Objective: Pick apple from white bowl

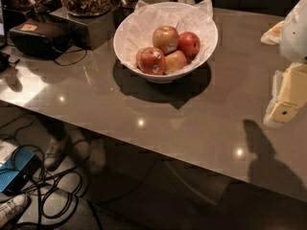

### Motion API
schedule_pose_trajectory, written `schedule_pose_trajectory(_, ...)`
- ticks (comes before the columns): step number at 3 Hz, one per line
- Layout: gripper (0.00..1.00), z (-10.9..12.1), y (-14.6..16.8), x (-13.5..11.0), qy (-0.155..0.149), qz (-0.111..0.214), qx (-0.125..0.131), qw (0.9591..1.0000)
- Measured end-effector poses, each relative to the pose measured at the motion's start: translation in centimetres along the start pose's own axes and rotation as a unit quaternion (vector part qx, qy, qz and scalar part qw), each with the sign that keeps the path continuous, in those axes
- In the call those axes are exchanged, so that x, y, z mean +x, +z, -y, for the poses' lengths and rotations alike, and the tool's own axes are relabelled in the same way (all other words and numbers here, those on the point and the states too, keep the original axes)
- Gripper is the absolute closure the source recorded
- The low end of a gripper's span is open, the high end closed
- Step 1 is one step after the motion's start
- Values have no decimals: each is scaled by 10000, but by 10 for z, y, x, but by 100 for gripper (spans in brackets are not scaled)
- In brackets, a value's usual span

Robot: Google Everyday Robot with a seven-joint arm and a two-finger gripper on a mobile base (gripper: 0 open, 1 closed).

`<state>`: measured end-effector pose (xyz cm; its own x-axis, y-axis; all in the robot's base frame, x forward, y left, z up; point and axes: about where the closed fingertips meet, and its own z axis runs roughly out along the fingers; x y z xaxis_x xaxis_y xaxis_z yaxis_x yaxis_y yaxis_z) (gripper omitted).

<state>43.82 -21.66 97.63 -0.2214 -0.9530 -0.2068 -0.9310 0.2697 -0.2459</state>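
Apple point(166, 39) — the large yellow-gold one with an orange-red blush — sits at the top of the pile in the white bowl point(132, 28), resting on crinkled white paper and against the other fruit. Touching its right side is a deep red apple point(190, 43); in front of it lie a darker red apple point(152, 60) and a paler yellow apple point(176, 61). The bowl stands toward the far side of the brown desk point(144, 114).

The gripper point(288, 102) hangs at the right edge of the view, well apart from the bowl, lower in the picture than the apple and far to its right, above the desk. It holds nothing that can be seen, and it is open.

A small white sticker shows on the apple's lower right face and another on the darker red apple — the print on both is too small to read.
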Motion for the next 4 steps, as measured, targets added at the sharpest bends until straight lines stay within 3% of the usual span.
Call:
schedule_pose_trajectory(2,0,4,-3,-13,84,-58,11,9999)
schedule_pose_trajectory(4,0,19,0,-75,-30,-386,172,9991)
